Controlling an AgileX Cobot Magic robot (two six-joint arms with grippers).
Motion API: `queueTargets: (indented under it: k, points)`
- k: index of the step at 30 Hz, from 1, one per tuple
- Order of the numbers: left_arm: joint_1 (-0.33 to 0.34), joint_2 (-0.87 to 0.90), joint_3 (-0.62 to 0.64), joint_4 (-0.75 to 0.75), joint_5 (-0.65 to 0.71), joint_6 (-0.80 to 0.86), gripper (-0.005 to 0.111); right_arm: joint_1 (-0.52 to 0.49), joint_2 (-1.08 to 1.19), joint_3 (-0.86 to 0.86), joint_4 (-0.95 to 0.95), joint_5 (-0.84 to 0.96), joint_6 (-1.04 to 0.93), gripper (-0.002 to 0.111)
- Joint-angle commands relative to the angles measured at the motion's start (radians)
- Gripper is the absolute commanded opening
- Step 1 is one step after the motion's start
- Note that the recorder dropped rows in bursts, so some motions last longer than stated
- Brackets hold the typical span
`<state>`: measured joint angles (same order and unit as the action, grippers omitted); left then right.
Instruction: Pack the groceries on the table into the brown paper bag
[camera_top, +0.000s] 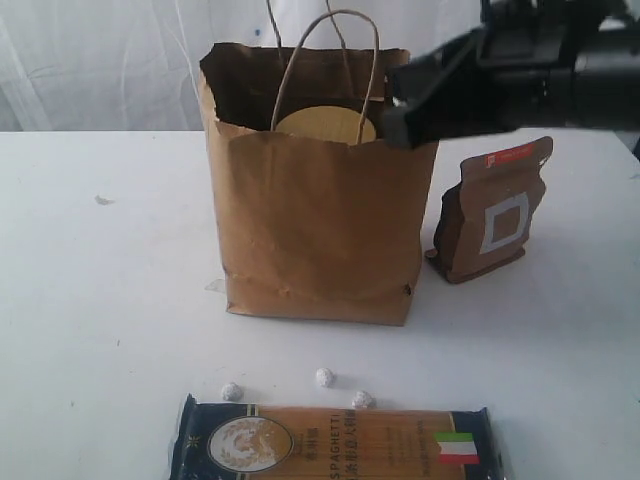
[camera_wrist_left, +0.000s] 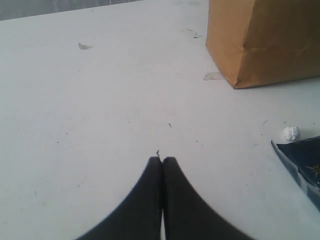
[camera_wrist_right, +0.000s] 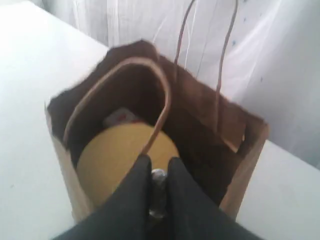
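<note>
I am reading "SPAGHETTI" on the blue spaghetti packet at six o'clock, with an Italian flag toward its three o'clock end (smaller characters alongside are blurring out). At three o'clock, the brown pouch is showing a white square outline and a red strip with illegible print.

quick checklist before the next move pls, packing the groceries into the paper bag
1. Brown paper bag upright, mouth open: ok.
2. Tan-lidded jar inside the bag: ok.
3. Right tool over the bag mouth: ok. Holding anything: cannot tell, something shiny sits between its fingers.
4. Left tool shut, empty, over bare table: ok.
5. All groceries packed: not ok. The brown pouch, spaghetti packet and foil balls are on the table.
</note>
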<state>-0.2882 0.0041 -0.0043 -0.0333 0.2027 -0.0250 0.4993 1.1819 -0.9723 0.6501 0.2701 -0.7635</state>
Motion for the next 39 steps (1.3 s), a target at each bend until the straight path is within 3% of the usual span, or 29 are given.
queueTargets:
  k: [1, 9, 11, 14, 16, 23, 34, 39]
  points:
    - [-0.004, -0.004, 0.004, 0.002, 0.000, -0.001, 0.000, -0.003, 0.076, -0.118, 0.001, -0.012, 0.012, 0.000]
    - [-0.004, -0.004, 0.004, 0.002, 0.000, -0.001, 0.000, -0.084, 0.250, -0.183, -0.057, 0.039, 0.095, 0.001]
    - [-0.004, -0.004, 0.004, 0.002, 0.000, 0.003, 0.000, -0.084, 0.250, -0.183, -0.057, 0.052, 0.095, 0.013]
    - [-0.004, -0.004, 0.004, 0.002, 0.000, 0.003, 0.000, -0.084, 0.244, -0.183, -0.057, 0.057, 0.088, 0.055]
    - [-0.004, -0.004, 0.004, 0.002, 0.000, 0.003, 0.000, -0.084, 0.235, -0.184, -0.057, 0.057, 0.088, 0.063]
    - [-0.004, -0.004, 0.004, 0.002, 0.000, 0.003, 0.000, -0.084, 0.151, -0.184, -0.059, 0.065, 0.088, 0.064]
    - [-0.004, -0.004, 0.004, 0.002, 0.000, 0.003, 0.000, -0.084, -0.111, -0.153, -0.088, 0.244, 0.088, 0.064]
    - [-0.004, -0.004, 0.004, 0.002, 0.000, 0.003, 0.000, -0.084, -0.229, -0.101, -0.144, 0.280, 0.177, 0.064]
